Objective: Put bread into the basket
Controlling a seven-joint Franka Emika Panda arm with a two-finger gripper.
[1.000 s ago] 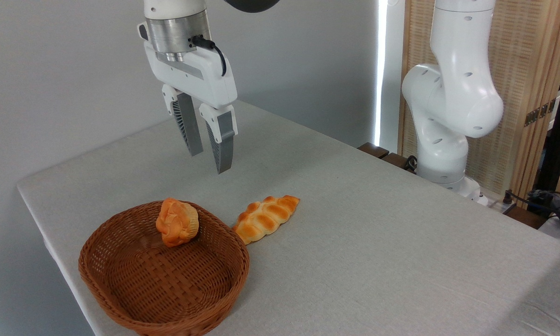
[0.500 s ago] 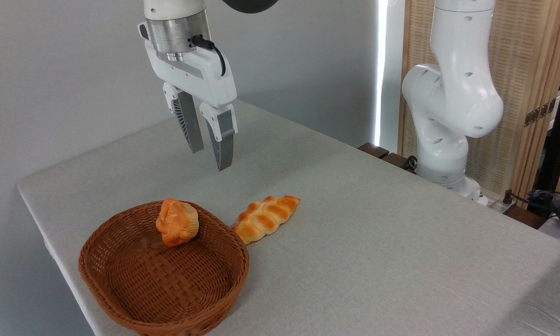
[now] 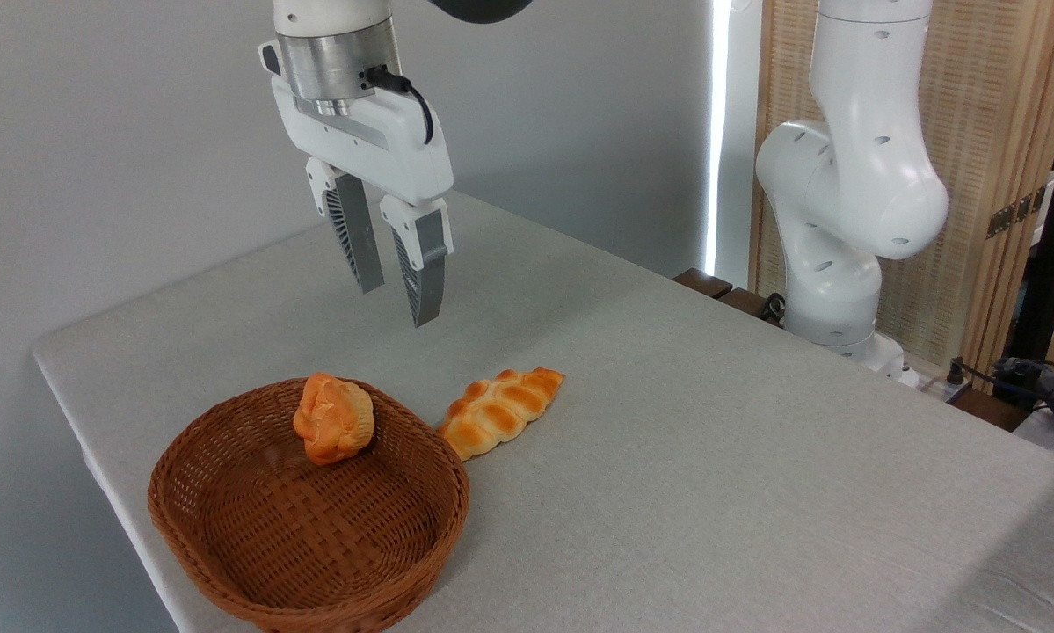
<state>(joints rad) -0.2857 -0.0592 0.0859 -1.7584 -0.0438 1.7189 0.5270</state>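
- Golden braided bread [image 3: 500, 411] lies on the table [image 3: 711, 457], one end just beside the basket [image 3: 228, 576] rim.
- Pincer [image 3: 399, 308] hangs above, fingers apart, empty.
- Step in hand: approach; next, it likely must descend and straddle the loaf.

Braided golden bread [image 3: 501, 411] lies touching brown wicker basket [image 3: 228, 545] rim

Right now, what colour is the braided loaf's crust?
Golden-orange with paler creases on the bread; fixed camera shows it.
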